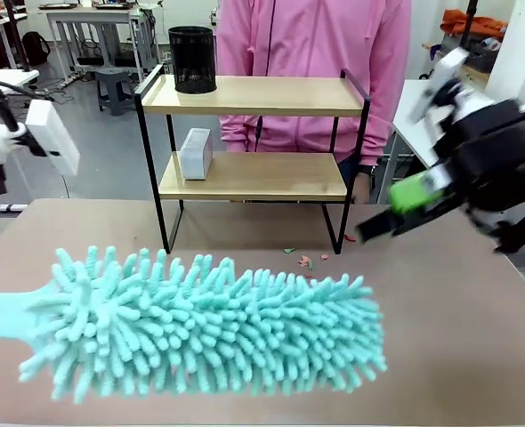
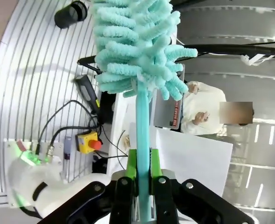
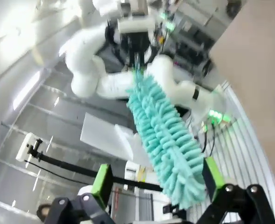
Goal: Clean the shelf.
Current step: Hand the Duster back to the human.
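The shelf (image 1: 271,96) stands at the far side of the table, a two-tier rack of light wooden boards in a black frame. A black mesh cup (image 1: 192,60) is on its top board and a small white box (image 1: 196,153) on the lower one. A big teal duster (image 1: 209,325) lies across the foreground, its handle running off to the left. In the left wrist view my left gripper (image 2: 143,161) is shut on the duster (image 2: 135,46) handle. My right gripper (image 1: 378,227) hovers open at the right, just right of the shelf's right leg. In its wrist view the right gripper (image 3: 156,186) looks toward the duster (image 3: 168,135) tip.
A person in a pink top (image 1: 311,44) stands right behind the shelf. Small paper scraps (image 1: 303,261) lie on the brown table (image 1: 458,302) by the shelf's front right foot. A white table (image 1: 414,120) stands at the far right.
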Controlling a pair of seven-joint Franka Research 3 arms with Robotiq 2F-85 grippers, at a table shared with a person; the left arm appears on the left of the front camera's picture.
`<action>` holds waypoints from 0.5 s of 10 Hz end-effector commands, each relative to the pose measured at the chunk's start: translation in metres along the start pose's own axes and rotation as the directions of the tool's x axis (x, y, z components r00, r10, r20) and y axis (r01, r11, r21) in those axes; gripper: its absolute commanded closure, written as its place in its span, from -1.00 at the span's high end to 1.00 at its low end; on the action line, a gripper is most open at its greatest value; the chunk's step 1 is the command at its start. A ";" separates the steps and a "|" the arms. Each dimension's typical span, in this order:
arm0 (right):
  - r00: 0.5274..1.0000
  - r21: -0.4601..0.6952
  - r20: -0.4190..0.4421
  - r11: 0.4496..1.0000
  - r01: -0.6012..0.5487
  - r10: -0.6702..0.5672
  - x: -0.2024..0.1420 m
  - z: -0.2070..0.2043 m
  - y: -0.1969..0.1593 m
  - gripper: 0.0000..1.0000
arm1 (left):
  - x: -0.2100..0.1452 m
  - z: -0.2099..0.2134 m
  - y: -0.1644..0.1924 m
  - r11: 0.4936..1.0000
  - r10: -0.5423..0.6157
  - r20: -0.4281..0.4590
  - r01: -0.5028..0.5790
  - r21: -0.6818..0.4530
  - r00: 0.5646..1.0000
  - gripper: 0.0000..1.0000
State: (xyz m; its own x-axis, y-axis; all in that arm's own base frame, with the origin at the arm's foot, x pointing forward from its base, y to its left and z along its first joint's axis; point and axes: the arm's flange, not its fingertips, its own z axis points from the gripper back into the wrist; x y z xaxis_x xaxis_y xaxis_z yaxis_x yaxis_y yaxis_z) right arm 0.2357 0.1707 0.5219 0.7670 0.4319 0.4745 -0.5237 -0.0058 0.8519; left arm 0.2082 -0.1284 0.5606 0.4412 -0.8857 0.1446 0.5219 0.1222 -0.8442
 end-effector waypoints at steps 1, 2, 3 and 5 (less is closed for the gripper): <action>0.997 0.049 -0.079 0.999 -0.013 0.017 0.002 -0.033 -0.017 1.00 | 0.006 0.006 -0.003 0.996 -0.090 -0.004 0.090 -0.024 0.996 -0.75; 0.995 0.088 -0.094 0.996 -0.010 0.019 0.003 -0.044 -0.022 1.00 | 0.011 0.006 -0.001 0.997 -0.081 0.002 0.081 -0.010 0.997 -0.75; 0.993 0.085 -0.114 0.996 -0.026 0.036 0.002 -0.050 -0.024 1.00 | 0.014 0.004 0.001 0.995 -0.088 -0.014 0.087 -0.038 0.996 -0.75; 0.987 0.153 -0.159 0.988 -0.010 0.035 -0.002 -0.053 -0.021 1.00 | 0.017 0.004 0.004 0.997 -0.070 0.006 0.070 -0.033 0.998 -0.75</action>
State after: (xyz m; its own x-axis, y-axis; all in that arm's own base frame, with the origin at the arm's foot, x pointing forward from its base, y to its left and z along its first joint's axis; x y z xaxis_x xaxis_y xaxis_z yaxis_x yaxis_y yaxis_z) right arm 0.2223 0.2198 0.4878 0.6991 0.5688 0.4333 -0.4703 -0.0907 0.8778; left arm 0.2199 -0.1387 0.5600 0.4054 -0.8949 0.1865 0.5337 0.0661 -0.8431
